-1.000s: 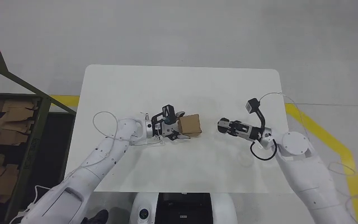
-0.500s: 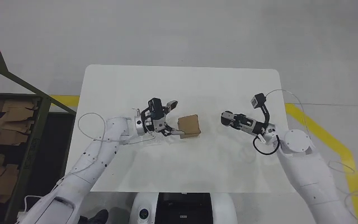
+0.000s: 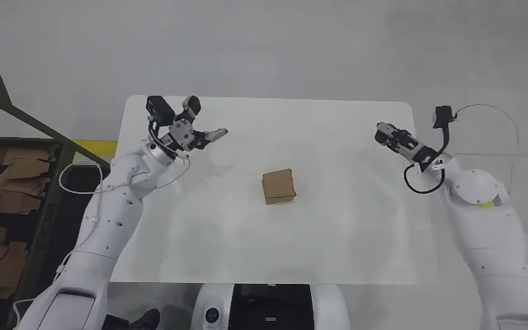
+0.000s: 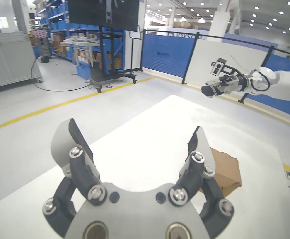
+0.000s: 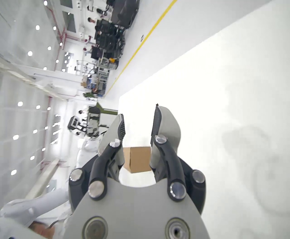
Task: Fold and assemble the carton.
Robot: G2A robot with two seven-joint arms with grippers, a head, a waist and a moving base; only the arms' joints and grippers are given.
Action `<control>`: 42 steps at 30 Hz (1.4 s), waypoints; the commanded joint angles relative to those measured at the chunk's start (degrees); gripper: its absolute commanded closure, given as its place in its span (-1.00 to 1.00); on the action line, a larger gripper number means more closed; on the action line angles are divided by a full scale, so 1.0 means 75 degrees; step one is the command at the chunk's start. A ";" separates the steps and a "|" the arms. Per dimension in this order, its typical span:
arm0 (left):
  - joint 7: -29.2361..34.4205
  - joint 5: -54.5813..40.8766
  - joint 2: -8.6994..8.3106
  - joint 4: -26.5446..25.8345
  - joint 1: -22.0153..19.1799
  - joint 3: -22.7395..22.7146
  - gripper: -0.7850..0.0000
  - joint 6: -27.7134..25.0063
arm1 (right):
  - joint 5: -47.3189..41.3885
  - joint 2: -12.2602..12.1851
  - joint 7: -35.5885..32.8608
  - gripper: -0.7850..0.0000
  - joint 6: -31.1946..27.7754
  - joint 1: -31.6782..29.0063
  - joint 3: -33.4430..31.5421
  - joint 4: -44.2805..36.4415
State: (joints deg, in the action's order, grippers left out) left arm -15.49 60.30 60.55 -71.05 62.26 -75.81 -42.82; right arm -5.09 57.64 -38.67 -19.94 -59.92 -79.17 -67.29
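Found carton (image 3: 279, 186) (image 4: 226, 172) (image 5: 137, 158) near the middle of the table (image 3: 346, 247), standing as a closed brown box with its top face shut. Faces in sight plain brown cardboard; one upper edge looks ragged in the left wrist view.

Logged left gripper (image 3: 205, 124) (image 4: 134, 124) above the table's far left corner, well apart from the carton. Jaws spread wide, gripping nothing; dark pads worn at the tips.

Logged right gripper (image 3: 384, 132) (image 5: 138, 111) (image 4: 207, 90) over the far right part of the table, near its right edge, also well apart from the carton. Jaws parted by a narrow gap, gripping nothing. Carton framed between the two fingers in the right wrist view, but lying far beyond them on the table.

Writing: dark lettering on the pale wall above the blue partition (image 4: 167, 54) behind the table in the left wrist view, left untranscribed.

Surroundings: large dark screen on a wheeled stand (image 4: 103, 13) beside the partition; yellow floor line (image 3: 92, 149) by the table's left side; green rack of flat cardboard blanks (image 3: 25, 177) left of the table.
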 commanded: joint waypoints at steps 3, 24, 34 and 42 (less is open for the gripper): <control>0.0586 -0.0797 -0.0023 0.0189 -0.0046 -0.0289 -1.00 0.0137 | 0.0963 -0.0031 0.0929 0.29 0.0008 0.0083 -0.0135 -0.0019; 0.1977 -0.2065 -0.0204 -0.0199 0.0299 -0.1475 -1.00 0.0771 | 0.4353 -0.0047 0.5311 -1.00 0.0213 -0.0405 -0.0638 -0.0230; 0.1885 -0.1844 -0.0222 -0.0278 0.0401 -0.1595 -1.00 0.0939 | 0.4352 -0.0047 0.5311 -1.00 0.0212 -0.0405 -0.0638 -0.0230; 0.1886 -0.1848 -0.0222 -0.0277 0.0401 -0.1594 -1.00 0.0935 | 0.4353 -0.0047 0.5311 -1.00 0.0213 -0.0405 -0.0638 -0.0230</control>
State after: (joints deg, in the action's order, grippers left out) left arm -1.34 46.44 58.89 -73.12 65.26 -87.77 -35.81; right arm 27.55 57.29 1.16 -18.34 -62.96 -83.96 -69.02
